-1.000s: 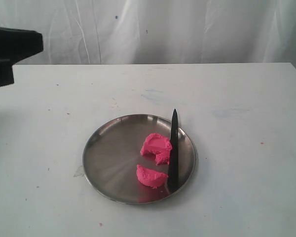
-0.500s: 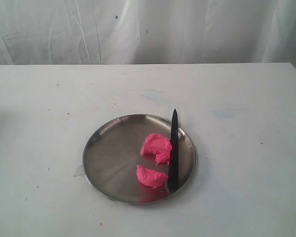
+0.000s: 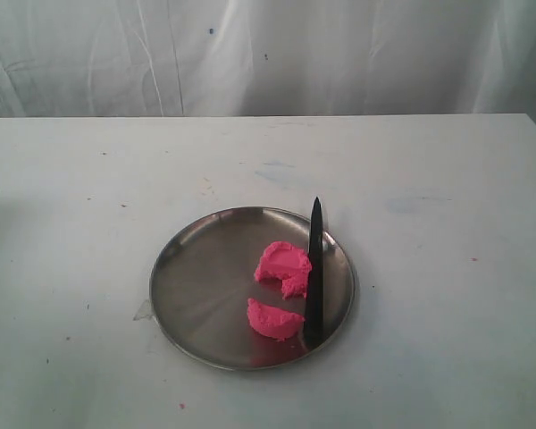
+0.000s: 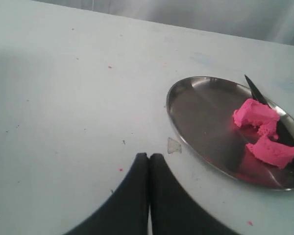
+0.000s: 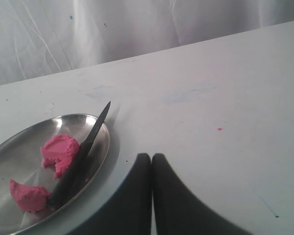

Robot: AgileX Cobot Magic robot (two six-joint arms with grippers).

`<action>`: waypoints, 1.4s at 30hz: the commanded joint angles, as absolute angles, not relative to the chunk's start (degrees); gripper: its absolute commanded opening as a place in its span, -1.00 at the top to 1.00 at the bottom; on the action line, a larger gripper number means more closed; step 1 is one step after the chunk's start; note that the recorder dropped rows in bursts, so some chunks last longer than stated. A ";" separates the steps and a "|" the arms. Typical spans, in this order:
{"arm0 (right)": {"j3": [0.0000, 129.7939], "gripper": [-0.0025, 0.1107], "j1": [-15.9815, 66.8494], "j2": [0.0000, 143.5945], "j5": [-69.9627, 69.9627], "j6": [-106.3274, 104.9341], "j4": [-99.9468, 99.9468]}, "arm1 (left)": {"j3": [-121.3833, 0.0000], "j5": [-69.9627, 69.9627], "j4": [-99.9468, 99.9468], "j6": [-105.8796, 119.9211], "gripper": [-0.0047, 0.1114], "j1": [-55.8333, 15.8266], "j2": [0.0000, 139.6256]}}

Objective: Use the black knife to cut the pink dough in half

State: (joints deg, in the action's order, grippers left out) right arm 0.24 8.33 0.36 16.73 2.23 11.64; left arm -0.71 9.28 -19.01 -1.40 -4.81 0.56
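Dough first: in the exterior view the pink dough [image 3: 283, 265] lies on the right half of a steel plate [image 3: 201, 286] in the middle of the white table [image 3: 429, 340], and it is already in two chunks, one far and one near. Close along their right side, seemingly touching, lies the black knife [image 3: 314, 268], with its tip pointing far past the rim and its handle at the near edge. Neither arm shows here.

In the left wrist view the left gripper [image 4: 148, 159] hangs over bare table left of the plate, its claw pressed closed and empty.

In the right wrist view the right gripper [image 5: 152, 159] hovers right of the plate, its claw likewise closed on nothing.

We judge the dough soft, light and crumbly, easily squashed. The knife looks stiff and slim, liable to slide on the slick steel, and is best taken by its near handle. We find no brand, label or writing.
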 commanded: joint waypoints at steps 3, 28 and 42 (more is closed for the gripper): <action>0.00 0.96 7.96 0.00 16.67 2.27 11.74 | 0.00 11.54 -15.36 -1.61 0.92 -3.38 0.00; 0.00 0.96 7.96 0.00 16.67 2.27 11.74 | 0.00 11.95 -12.96 -1.34 0.92 -3.38 0.00; 0.00 0.96 7.96 0.00 16.67 2.27 11.74 | 0.00 11.95 -12.96 -1.34 0.92 -3.38 0.00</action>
